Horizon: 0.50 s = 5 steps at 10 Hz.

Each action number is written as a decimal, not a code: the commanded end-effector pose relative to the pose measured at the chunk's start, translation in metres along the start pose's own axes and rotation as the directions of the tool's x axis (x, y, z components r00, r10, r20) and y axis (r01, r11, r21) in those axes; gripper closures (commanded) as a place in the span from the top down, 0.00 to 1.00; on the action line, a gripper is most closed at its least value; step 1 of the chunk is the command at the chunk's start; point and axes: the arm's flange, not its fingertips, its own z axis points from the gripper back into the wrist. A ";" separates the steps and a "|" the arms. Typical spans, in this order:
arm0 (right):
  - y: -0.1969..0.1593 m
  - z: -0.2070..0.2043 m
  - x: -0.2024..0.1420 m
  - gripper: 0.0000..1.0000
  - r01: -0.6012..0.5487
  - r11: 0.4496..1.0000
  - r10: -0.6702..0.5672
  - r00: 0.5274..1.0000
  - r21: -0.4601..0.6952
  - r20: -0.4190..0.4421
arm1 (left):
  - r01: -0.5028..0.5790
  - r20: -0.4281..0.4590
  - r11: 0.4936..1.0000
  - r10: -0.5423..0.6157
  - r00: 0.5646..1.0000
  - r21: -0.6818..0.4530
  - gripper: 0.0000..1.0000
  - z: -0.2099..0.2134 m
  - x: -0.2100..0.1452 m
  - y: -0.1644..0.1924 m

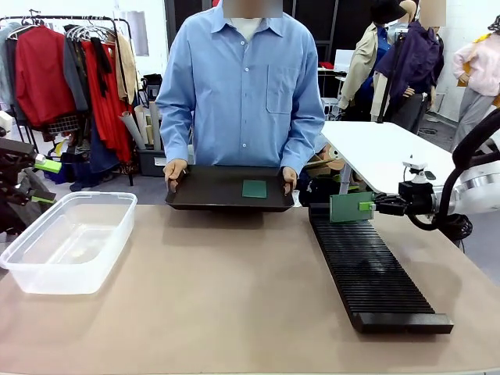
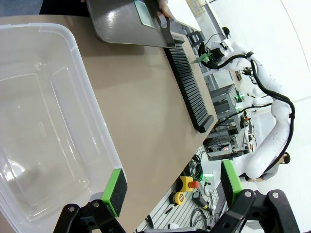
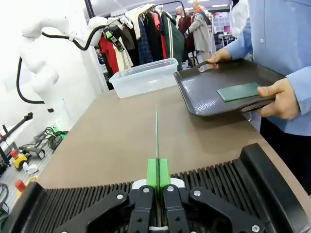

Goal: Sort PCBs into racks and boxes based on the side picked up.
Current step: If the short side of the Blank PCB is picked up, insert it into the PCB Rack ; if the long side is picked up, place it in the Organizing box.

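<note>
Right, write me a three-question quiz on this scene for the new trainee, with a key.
1. Count: how many PCBs lie on the black tray?
2. True or false: the clear box holds several boards.
3. Pick one: the right gripper is A) open, B) shut on an upright PCB at the far end of the rack, C) shut on the black tray.
Key: 1) one, the flat PCB; 2) false, it is empty; 3) B.
</note>
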 end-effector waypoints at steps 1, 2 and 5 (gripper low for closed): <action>-0.011 -0.002 -0.010 0.00 -0.042 0.999 0.042 0.999 -0.002 -0.026 | -0.010 0.002 1.000 0.010 1.000 0.004 1.00 0.001 0.001 -0.003; -0.014 -0.003 -0.015 0.00 -0.050 0.999 0.050 0.998 -0.012 -0.032 | -0.010 0.002 1.000 0.010 1.000 0.004 1.00 0.001 0.001 -0.003; -0.021 0.003 -0.029 0.00 -0.060 0.997 0.059 0.998 -0.039 -0.007 | -0.010 0.002 1.000 0.010 1.000 0.004 1.00 0.001 0.001 -0.003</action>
